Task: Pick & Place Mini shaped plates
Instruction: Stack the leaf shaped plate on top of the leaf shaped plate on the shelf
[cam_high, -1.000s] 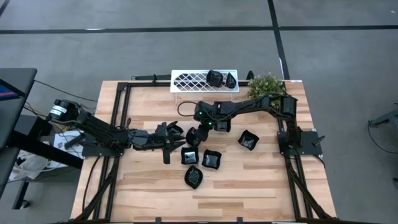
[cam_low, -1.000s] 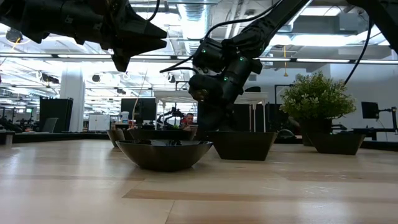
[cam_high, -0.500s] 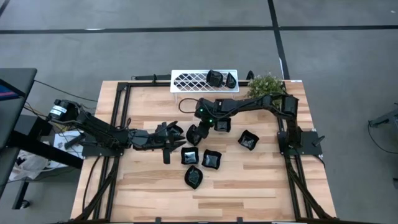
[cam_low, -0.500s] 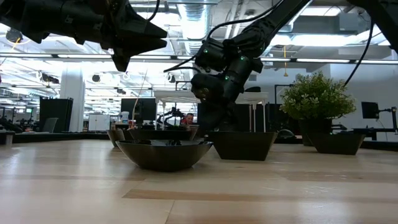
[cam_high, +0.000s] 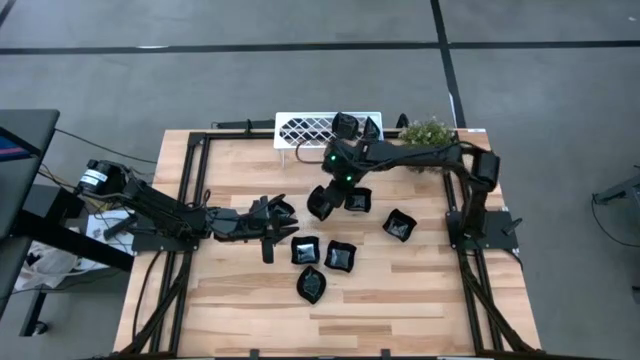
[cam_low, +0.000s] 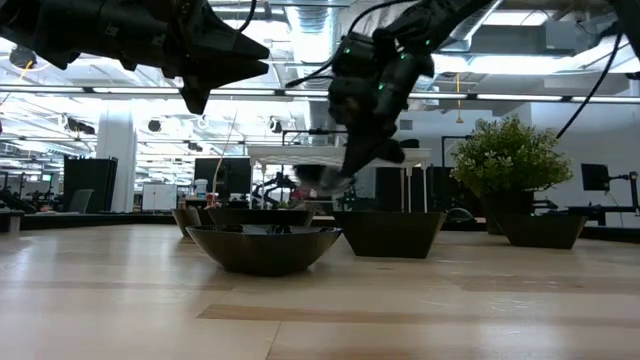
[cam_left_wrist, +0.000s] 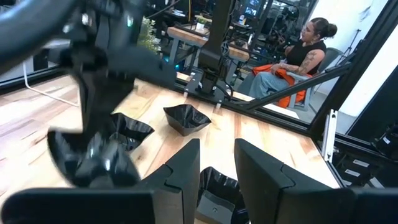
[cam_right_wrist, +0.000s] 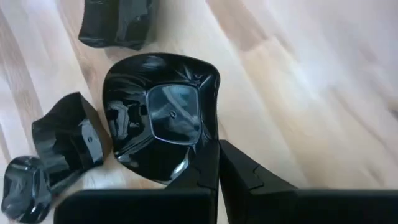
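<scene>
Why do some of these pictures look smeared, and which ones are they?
Left wrist view: the right gripper and its plate smear. Low view: that plate is streaked. Right wrist view: the wood blurs, the plate stays sharp with window glare.

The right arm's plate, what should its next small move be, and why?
Probably carry on toward the white rack. The right gripper has its jaws shut on the rim of a black plate, lifted clear of the table, and two plates already sit on that rack.

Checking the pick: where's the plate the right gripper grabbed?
In the high view the plate hangs pinched in the right gripper above mid-table, between the white rack and the plates still on the table.
</scene>
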